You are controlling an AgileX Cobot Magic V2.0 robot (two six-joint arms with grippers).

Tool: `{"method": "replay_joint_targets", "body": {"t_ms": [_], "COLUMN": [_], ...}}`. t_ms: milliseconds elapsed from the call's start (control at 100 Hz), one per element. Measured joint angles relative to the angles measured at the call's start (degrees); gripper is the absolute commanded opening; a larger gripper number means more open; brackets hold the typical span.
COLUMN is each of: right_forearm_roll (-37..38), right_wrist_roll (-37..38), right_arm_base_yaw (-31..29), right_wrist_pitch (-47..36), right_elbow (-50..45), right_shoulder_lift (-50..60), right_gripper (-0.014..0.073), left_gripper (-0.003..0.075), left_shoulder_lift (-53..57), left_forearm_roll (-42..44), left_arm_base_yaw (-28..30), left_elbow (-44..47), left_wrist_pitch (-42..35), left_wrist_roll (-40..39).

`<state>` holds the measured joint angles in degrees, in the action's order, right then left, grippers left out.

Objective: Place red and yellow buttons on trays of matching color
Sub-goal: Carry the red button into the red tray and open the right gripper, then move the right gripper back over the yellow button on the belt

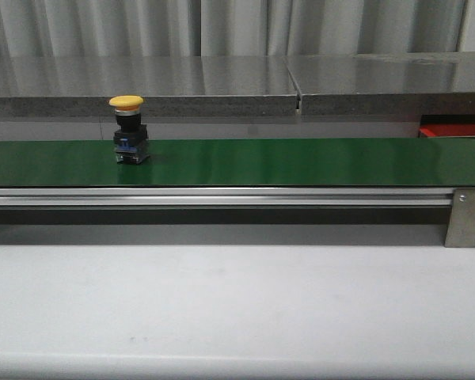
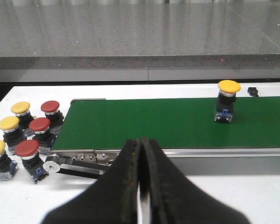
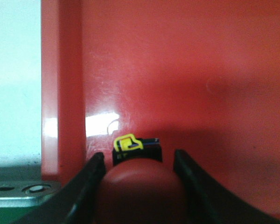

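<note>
In the front view, the red tray [image 1: 455, 128] shows only as a sliver at the right edge, behind the green belt [image 1: 301, 161]. The red button [image 3: 140, 189] (close and blurred) runs off the right wrist view's bottom edge; whether the fingers [image 3: 86, 186] touch it is unclear.

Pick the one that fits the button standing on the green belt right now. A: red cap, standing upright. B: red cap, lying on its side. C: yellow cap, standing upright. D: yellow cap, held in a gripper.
C: the button on the green belt has a yellow cap and stands upright on its dark base, with no gripper touching it.
</note>
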<state>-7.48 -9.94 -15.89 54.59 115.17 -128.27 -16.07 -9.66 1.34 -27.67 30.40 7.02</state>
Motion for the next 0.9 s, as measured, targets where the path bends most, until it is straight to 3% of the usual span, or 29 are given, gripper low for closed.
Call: {"method": "replay_joint_targets", "body": {"t_ms": [730, 810, 900], "right_forearm_roll": [-0.3, -0.3, -0.3], "right_wrist_roll": [0.0, 0.0, 0.0], "right_arm_base_yaw": [0.0, 0.0, 0.0], "right_wrist_pitch": [-1.1, -1.1, -1.1], "right_elbow": [0.0, 0.1, 0.1], "right_shoulder_lift": [-3.0, -3.0, -3.0], "right_gripper": [0.0215, 0.0279, 0.0426], "left_gripper": [-0.002, -0.002, -0.002], "left_shoulder_lift": [0.0, 0.0, 0.0], "left_forearm_roll": [0.0, 0.0, 0.0], "left_arm_base_yaw": [0.0, 0.0, 0.0], "left_elbow": [0.0, 0.0, 0.0], "left_wrist_pitch": [0.0, 0.0, 0.0], "left_wrist_roll": [0.0, 0.0, 0.0]}}
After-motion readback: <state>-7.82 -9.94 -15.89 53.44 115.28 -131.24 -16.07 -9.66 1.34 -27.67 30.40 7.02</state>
